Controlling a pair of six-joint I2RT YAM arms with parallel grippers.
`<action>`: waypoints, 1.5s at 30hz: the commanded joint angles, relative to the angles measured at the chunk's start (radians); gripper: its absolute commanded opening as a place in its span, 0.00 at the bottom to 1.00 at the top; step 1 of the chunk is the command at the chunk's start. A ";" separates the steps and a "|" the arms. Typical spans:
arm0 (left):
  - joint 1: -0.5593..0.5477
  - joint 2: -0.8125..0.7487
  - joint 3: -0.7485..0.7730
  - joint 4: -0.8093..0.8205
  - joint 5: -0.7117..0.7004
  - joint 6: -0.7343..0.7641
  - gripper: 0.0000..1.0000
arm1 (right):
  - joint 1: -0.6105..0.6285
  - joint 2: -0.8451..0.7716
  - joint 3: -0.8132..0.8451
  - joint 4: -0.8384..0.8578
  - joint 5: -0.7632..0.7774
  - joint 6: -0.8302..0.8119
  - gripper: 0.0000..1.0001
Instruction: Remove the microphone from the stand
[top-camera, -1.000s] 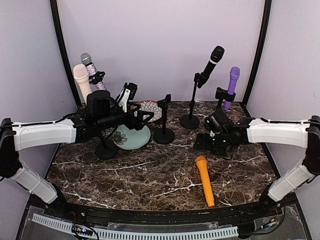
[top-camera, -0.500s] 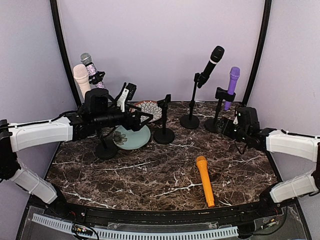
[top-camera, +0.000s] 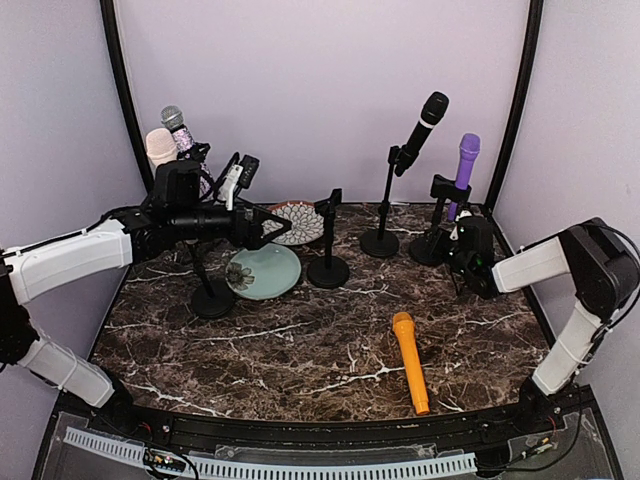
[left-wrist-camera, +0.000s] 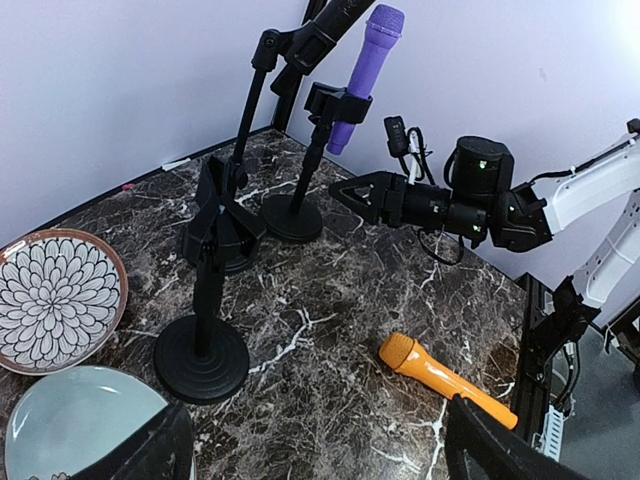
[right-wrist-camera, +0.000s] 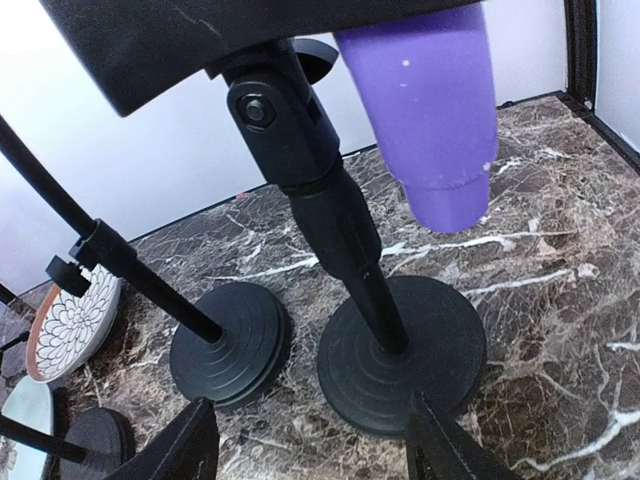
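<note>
Left arm (top-camera: 80, 260) stretched from left edge toward centre, jaws spread wide. Right arm (top-camera: 540, 262) folded at right edge, jaws apart.

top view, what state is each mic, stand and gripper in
purple microphone: clipped in, near upright
black microphone: clipped in, tilted
silver-headed microphone: clipped in, tilted
pink microphone: upright, lower end hidden
orange microphone: lying flat, unclipped
middle stand: clip empty
left gripper: open, empty
right gripper: open, empty
</note>
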 joint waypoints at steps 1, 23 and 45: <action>0.011 -0.048 0.046 -0.106 0.034 0.078 0.89 | -0.010 0.083 0.066 0.166 0.069 -0.043 0.63; 0.020 -0.066 -0.026 -0.086 0.058 0.124 0.89 | -0.013 0.303 0.230 0.249 0.172 -0.153 0.28; 0.028 -0.062 -0.040 -0.083 0.052 0.134 0.89 | -0.012 0.232 0.165 0.282 0.184 -0.274 0.00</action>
